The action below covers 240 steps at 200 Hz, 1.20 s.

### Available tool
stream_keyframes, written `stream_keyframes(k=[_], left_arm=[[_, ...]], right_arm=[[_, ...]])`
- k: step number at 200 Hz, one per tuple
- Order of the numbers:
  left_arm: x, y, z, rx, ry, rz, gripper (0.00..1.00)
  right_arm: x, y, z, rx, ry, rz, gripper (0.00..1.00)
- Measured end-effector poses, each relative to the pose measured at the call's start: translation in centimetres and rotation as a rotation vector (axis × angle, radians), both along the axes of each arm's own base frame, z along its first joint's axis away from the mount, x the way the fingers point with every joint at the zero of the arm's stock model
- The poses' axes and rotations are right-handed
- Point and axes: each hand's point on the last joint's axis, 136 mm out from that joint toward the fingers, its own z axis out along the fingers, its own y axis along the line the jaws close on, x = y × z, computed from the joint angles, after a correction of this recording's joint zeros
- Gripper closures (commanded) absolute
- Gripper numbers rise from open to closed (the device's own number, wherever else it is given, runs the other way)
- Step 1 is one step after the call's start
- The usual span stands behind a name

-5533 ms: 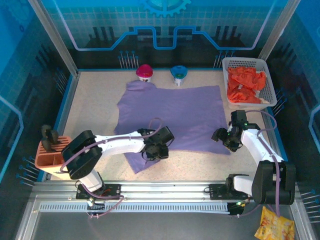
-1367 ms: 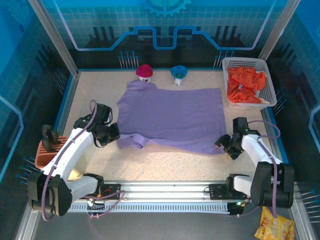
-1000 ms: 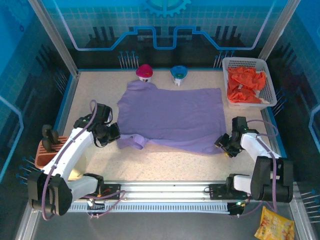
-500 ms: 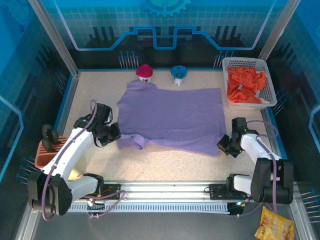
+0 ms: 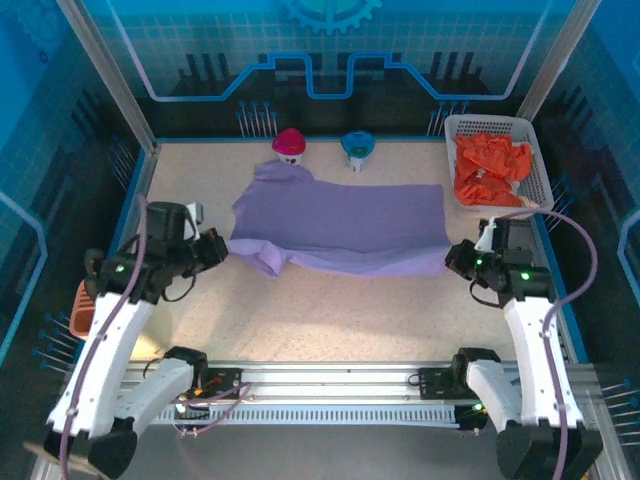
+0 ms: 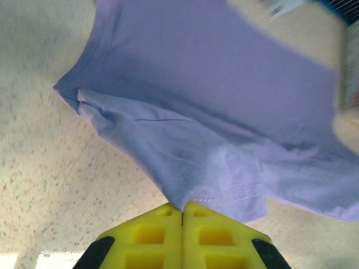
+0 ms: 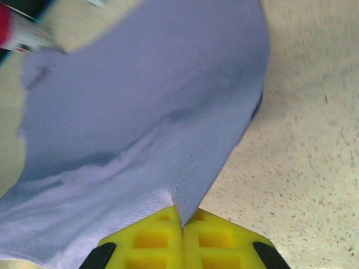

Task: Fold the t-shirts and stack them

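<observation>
Your left gripper (image 6: 182,211) and right gripper (image 7: 180,216) each pinch a hemmed edge of the lavender t-shirt (image 5: 340,225); expect light, limp cloth that sags between them, so take hold at the hems.

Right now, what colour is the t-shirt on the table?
The t-shirt is lavender-purple, best in top external view.

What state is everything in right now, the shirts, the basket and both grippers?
purple t-shirt: unfolded, near edge lifted at both ends, far part flat on the table.
orange-red t-shirts: crumpled, unfolded, in the basket.
white basket: upright, at the far right of the table.
left gripper: shut on the purple t-shirt's near left edge.
right gripper: shut on its near right corner.
</observation>
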Motion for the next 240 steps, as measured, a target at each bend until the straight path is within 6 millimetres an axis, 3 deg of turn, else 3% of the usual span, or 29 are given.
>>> stream_keyframes(k=[21,50,113,143,167,188,209,240], left_arm=[[-1.2,0.1,5.7,0.002,-0.168,-0.027,1.0],[-3.2,0.1,12.6,-0.004,-0.375,-0.064,1.0],[-8.2,-0.7,25.4,-0.072,-0.716,-0.144,1.0],[-9.0,-1.0,30.1,-0.092,-0.819,-0.172,1.0],[-6.8,-1.6,31.4,-0.099,-0.822,-0.187,1.0],[-1.8,-2.4,29.5,-0.094,-0.729,-0.189,1.0],[5.4,-3.1,24.0,-0.082,-0.573,-0.173,1.0],[16.0,-2.4,12.0,-0.082,-0.292,-0.113,1.0]], right_arm=[[-0.8,0.6,5.8,-0.021,-0.173,0.041,1.0],[-2.6,1.6,12.4,-0.041,-0.367,0.109,1.0],[-8.3,2.3,24.3,-0.116,-0.691,0.126,1.0],[-10.1,2.2,27.4,-0.117,-0.771,0.097,1.0],[-9.1,1.8,26.9,-0.091,-0.728,0.069,1.0],[-5.5,1.2,23.4,-0.058,-0.59,0.045,1.0],[-0.2,0.7,16.8,-0.012,-0.368,0.031,1.0],[5.5,-0.1,5.9,0.037,-0.07,-0.003,1.0]])
